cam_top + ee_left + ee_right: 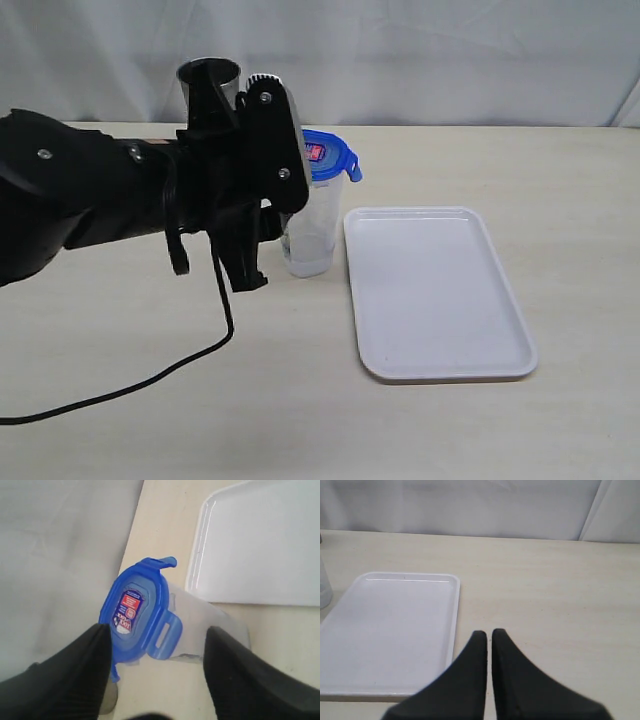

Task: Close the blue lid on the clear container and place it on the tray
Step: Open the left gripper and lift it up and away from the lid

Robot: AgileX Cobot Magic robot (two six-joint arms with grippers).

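While the left hand (pixel 157 632) stands with its jaws apart on either side of the blue lid (pixel 134 611), gripping nothing, the lid sits on top of the clear container (pixel 312 232) with at least two flaps splayed outward (so, I judge, not latched). The step in hand is the closing: press each flap flat against the wall, steadying the tall body so it cannot tip toward the tray (pixel 440 330) just beside it on the bench (pixel 120 420). The right hand (pixel 489 636), pinched shut, hovers over the bench across the tray from the container. The lid's red-and-blue sticker (pixel 127 612) carries print too small to read.
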